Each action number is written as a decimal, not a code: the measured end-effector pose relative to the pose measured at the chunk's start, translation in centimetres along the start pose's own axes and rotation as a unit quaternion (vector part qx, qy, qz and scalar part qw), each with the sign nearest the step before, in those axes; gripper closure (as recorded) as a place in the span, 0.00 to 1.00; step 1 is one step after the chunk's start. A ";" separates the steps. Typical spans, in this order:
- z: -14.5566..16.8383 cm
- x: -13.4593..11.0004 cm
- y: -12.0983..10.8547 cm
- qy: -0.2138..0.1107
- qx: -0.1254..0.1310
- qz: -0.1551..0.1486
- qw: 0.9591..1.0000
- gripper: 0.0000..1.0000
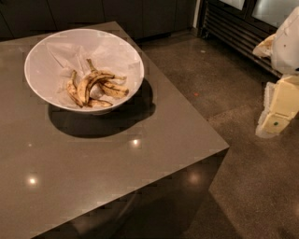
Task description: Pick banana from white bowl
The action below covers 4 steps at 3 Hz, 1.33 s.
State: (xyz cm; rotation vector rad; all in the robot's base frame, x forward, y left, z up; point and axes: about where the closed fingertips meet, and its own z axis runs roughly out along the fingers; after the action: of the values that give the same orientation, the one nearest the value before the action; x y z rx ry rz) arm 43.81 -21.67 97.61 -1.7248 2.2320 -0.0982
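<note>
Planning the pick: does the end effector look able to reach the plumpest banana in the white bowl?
Probably yes: the banana lies exposed in the open white bowl; the end effector hangs beyond the table edge.

No words, brands or numbers can be read anywhere, neither on the white bowl [32,70] and the banana [86,87] on the left, nor on the grey table [117,163] or the dark cabinets [93,11] at the far side. The gripper [279,109], at the right edge above the floor and well apart from the table, carries only a small green dot [275,123] on its near pale block.
</note>
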 end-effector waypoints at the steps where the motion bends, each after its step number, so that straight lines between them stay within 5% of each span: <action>1: 0.0 0.0 0.0 0.000 0.000 0.000 1.000 0.00; 2: -0.1 -2.1 -1.7 0.001 0.016 -0.022 1.000 0.00; 3: -0.6 -6.7 -5.1 -0.003 0.034 -0.078 0.996 0.00; 4: -0.6 -6.7 -5.1 -0.004 0.034 -0.078 0.996 0.00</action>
State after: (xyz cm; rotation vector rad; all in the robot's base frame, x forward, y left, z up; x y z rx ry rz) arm 49.91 -16.74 100.82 -1.8570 2.0611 -0.2012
